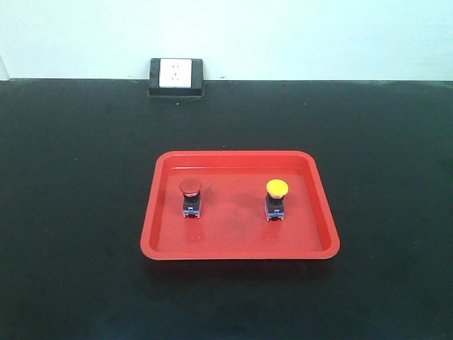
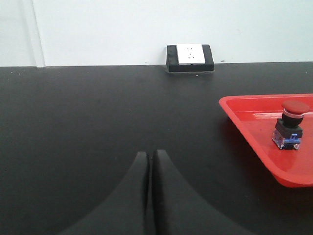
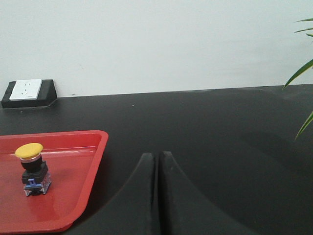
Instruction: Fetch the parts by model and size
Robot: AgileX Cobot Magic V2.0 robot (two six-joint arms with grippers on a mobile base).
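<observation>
The left gripper (image 2: 150,157) is clenched with nothing between its black fingers, its lower part cut off by the frame; the right gripper (image 3: 158,159) is clenched likewise, also cut off below. Both sit low over the black table (image 1: 71,177), outside the red tray (image 1: 152,219). In the tray stand the red-capped switch (image 1: 190,197) on the left and the yellow-capped switch (image 1: 277,199) on the right, well apart, upright. A wall socket (image 1: 175,74) sits at the far edge. Green leaves (image 3: 303,73) are cut off at the right.

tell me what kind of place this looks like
Probably a lab or test bench: a bare black table, a wall socket, and a red tray holding two push-button switches, red-capped and yellow-capped.
</observation>
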